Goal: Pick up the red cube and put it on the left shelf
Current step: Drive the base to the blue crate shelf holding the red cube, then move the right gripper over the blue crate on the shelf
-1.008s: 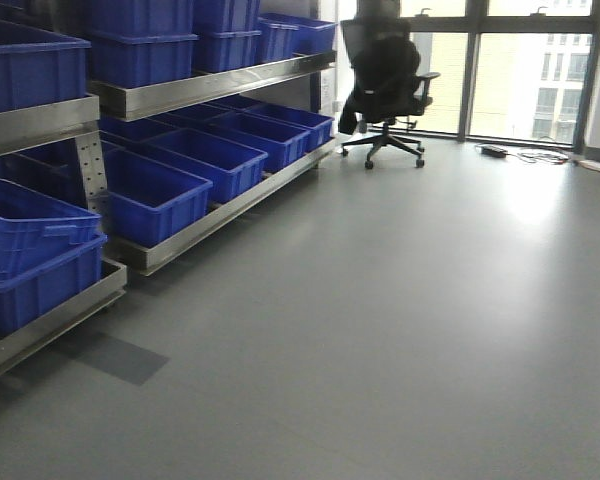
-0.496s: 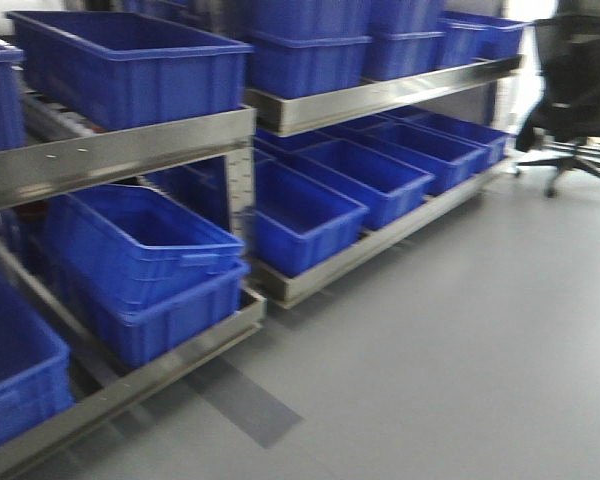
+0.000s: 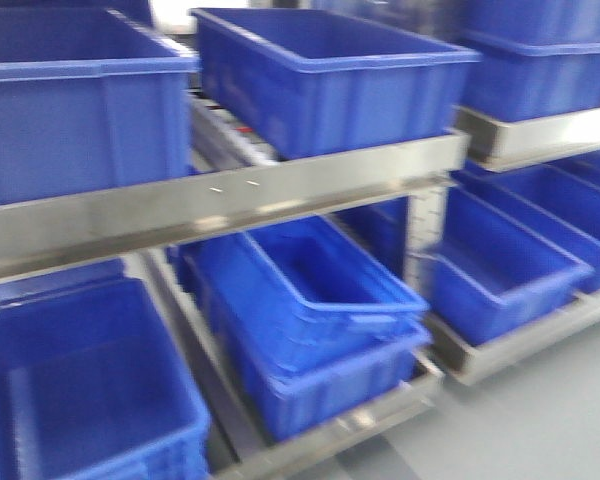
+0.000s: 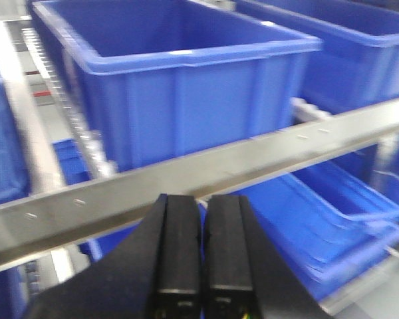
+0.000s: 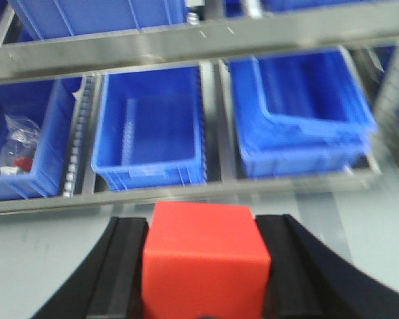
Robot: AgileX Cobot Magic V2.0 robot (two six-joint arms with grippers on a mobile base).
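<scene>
Two tiers of the left shelf [image 3: 230, 205] fill the front camera, all a bit blurred. Far left up top, a big blue crate [image 3: 70, 110] sits behind the steel rail, and just right of it is a second upper crate [image 3: 320, 85]. Down below there's a low crate [image 3: 80, 390] at the left, then nested crates [image 3: 310, 320], the top one tilted. Further right is another rack section with more crates [image 3: 500, 265].

Over on the left wrist camera, the left gripper [image 4: 201, 203] has its black fingers pressed together with nothing between them, facing the rail.

On the right wrist camera, the right gripper [image 5: 203, 229] is clamped on the red cube [image 5: 203, 256], a finger on each side. The cube is out in front of the lower tier, not on the shelf. A clear bag [image 5: 16, 143] lies in the left-hand crate there.
</scene>
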